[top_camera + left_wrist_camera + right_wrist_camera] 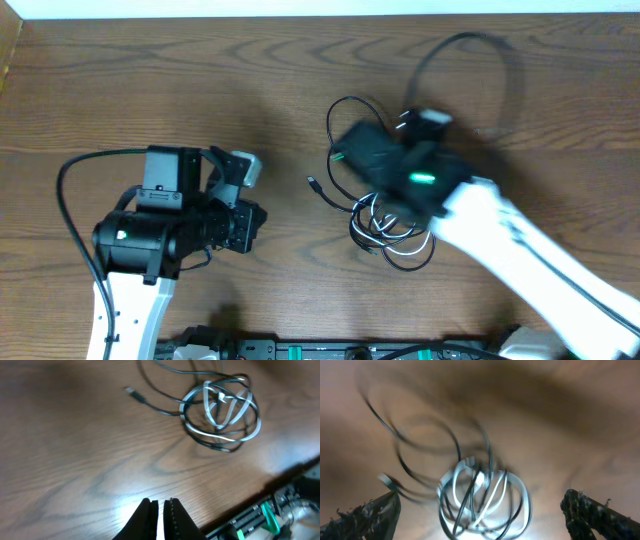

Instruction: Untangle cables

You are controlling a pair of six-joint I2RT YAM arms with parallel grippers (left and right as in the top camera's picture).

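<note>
Beneath the spread right hand point(480, 510) lie cables point(470, 480).

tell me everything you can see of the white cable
The white cable is a thin, glossy cord, plastic by its look, wound in a few loose overlapping loops. It lies on the wooden table, laced through thin black cables in one small tangle. The open right gripper hangs over it, seemingly not touching. Its plug ends cannot be made out.
</note>
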